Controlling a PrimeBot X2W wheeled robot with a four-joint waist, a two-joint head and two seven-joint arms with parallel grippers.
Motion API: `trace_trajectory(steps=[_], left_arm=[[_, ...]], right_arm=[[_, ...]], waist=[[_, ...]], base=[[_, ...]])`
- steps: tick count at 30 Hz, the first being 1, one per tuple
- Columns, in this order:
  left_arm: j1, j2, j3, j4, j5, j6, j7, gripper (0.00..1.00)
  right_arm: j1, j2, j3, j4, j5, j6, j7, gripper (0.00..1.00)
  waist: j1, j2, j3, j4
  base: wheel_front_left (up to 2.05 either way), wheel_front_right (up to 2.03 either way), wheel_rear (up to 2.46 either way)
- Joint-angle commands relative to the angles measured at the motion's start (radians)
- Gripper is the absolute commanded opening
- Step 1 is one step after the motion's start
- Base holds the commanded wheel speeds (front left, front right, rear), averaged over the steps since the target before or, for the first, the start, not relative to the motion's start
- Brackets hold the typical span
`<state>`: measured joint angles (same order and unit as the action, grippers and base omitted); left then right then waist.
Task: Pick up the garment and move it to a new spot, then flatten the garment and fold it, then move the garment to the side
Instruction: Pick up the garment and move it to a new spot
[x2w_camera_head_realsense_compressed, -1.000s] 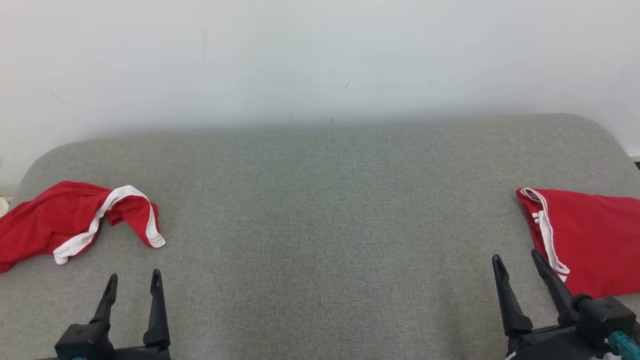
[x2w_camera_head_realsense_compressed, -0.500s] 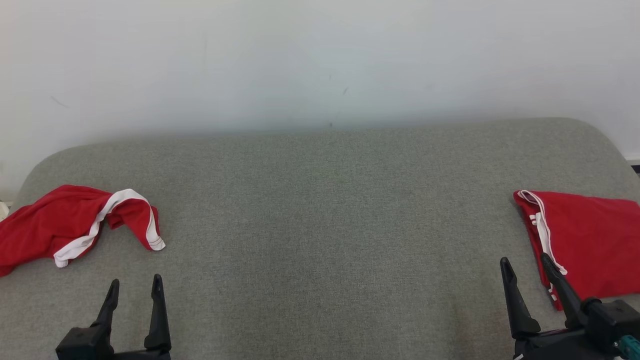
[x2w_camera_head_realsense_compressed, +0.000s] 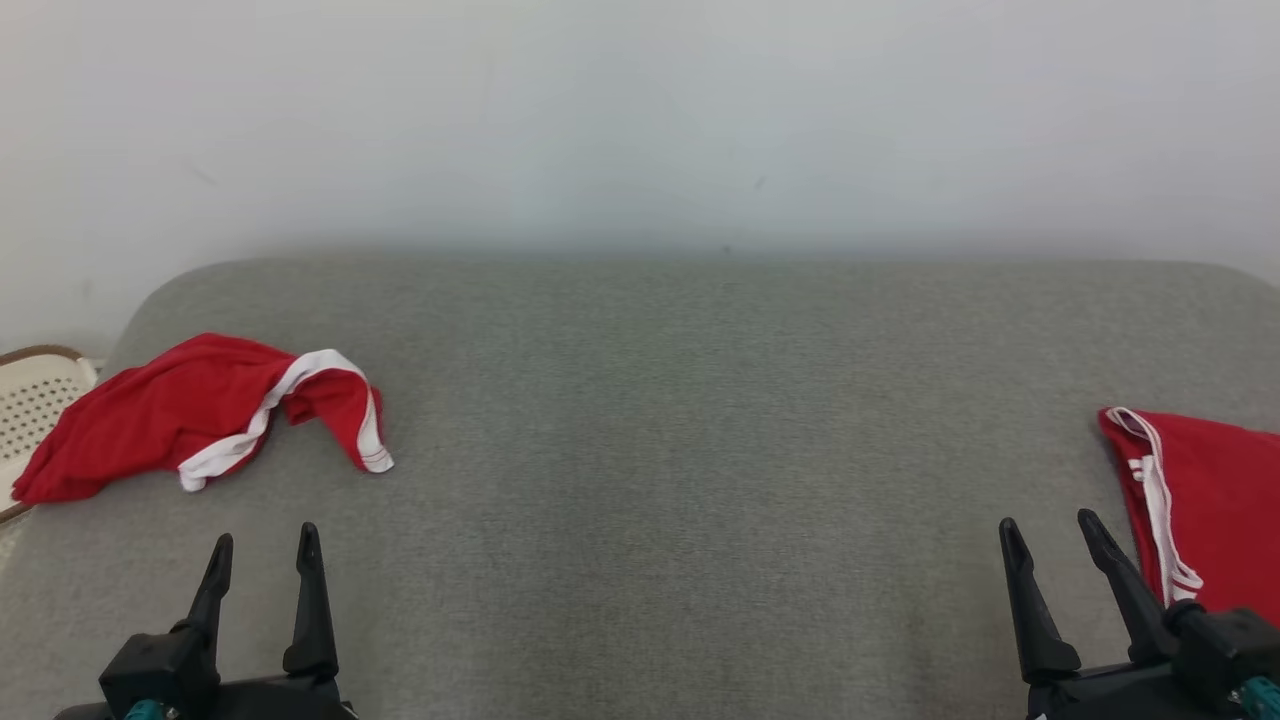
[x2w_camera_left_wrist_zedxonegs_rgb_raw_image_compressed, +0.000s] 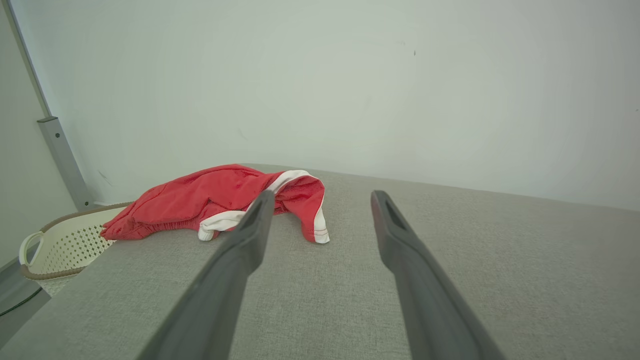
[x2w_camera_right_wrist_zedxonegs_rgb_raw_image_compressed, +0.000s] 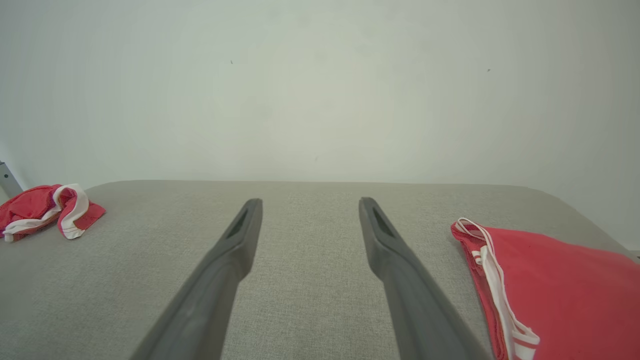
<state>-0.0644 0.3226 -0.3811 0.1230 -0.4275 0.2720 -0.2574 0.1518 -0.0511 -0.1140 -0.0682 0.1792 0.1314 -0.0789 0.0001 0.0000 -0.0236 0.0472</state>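
Note:
A crumpled red garment (x2w_camera_head_realsense_compressed: 200, 415) with white trim lies at the left end of the grey padded table (x2w_camera_head_realsense_compressed: 680, 400); the left wrist view has it (x2w_camera_left_wrist_zedxonegs_rgb_raw_image_compressed: 210, 200) just beyond my fingers, the right wrist view far left (x2w_camera_right_wrist_zedxonegs_rgb_raw_image_compressed: 47, 207). My left gripper (x2w_camera_head_realsense_compressed: 262, 545) hovers open and empty near the front edge, short of the garment. A second red garment (x2w_camera_head_realsense_compressed: 1210, 500), folded flat with white stripes, lies at the right end (x2w_camera_right_wrist_zedxonegs_rgb_raw_image_compressed: 555, 280). My right gripper (x2w_camera_head_realsense_compressed: 1050, 530) stands open and empty just left of it.
A cream perforated laundry basket (x2w_camera_head_realsense_compressed: 35, 410) stands beside the table's left end, also in the left wrist view (x2w_camera_left_wrist_zedxonegs_rgb_raw_image_compressed: 65, 245). A white wall runs behind the table. A metal post (x2w_camera_left_wrist_zedxonegs_rgb_raw_image_compressed: 62, 160) rises at the far left.
The head camera has turned left, so the whole scene slid right and the basket came into view. Both grippers stay open; the garments lie as before.

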Motion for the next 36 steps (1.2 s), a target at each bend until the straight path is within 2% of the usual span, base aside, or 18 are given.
trace_trajectory(steps=[1,5,7,10,16,26,31,36], left_arm=[[-0.009,-0.001,0.009,0.005,0.006,0.000,-0.007,1.00],[-0.004,-0.011,0.015,0.005,0.006,-0.003,-0.009,1.00],[0.001,-0.012,0.019,0.005,0.006,-0.001,-0.008,1.00],[0.015,-0.022,0.027,0.003,0.005,-0.003,-0.008,1.00],[0.026,-0.036,0.047,-0.006,0.012,-0.015,-0.008,1.00],[0.025,-0.055,0.089,-0.019,0.024,-0.042,-0.008,1.00],[-0.005,-0.060,0.110,-0.033,0.031,-0.042,-0.008,1.00],[-0.122,-0.020,0.143,-0.081,0.040,-0.052,0.010,1.00]], right_arm=[[-0.006,0.000,0.010,0.000,0.007,-0.001,0.001,1.00],[-0.010,0.000,0.024,-0.006,0.016,-0.001,0.002,1.00],[-0.013,0.000,0.032,-0.007,0.017,-0.001,0.003,1.00],[-0.016,0.000,0.047,-0.002,0.025,-0.001,0.002,1.00],[-0.020,0.000,0.055,0.011,0.038,-0.001,-0.006,1.00],[-0.025,-0.001,0.066,0.024,0.045,-0.001,-0.013,1.00],[-0.027,-0.001,0.064,0.022,0.047,-0.001,-0.010,1.00],[-0.041,-0.001,0.068,0.005,0.036,-0.001,0.001,1.00]], waist=[[-0.0001,0.0000,0.001,0.078],[-0.0001,0.0000,0.001,0.166],[-0.0001,0.0000,0.002,0.185],[-0.0001,0.0000,0.000,0.259],[-0.0001,0.0000,-0.004,0.331],[-0.0001,0.0000,-0.004,0.350],[-0.0001,0.0000,0.004,0.352],[-0.0001,0.0000,0.032,0.343]], base=[[0.00,0.00,0.00],[0.00,0.00,0.00],[0.00,0.00,0.00],[0.00,0.00,0.00],[0.00,0.00,0.00],[0.00,0.00,0.00],[0.00,0.00,0.00],[0.00,0.00,0.00]])
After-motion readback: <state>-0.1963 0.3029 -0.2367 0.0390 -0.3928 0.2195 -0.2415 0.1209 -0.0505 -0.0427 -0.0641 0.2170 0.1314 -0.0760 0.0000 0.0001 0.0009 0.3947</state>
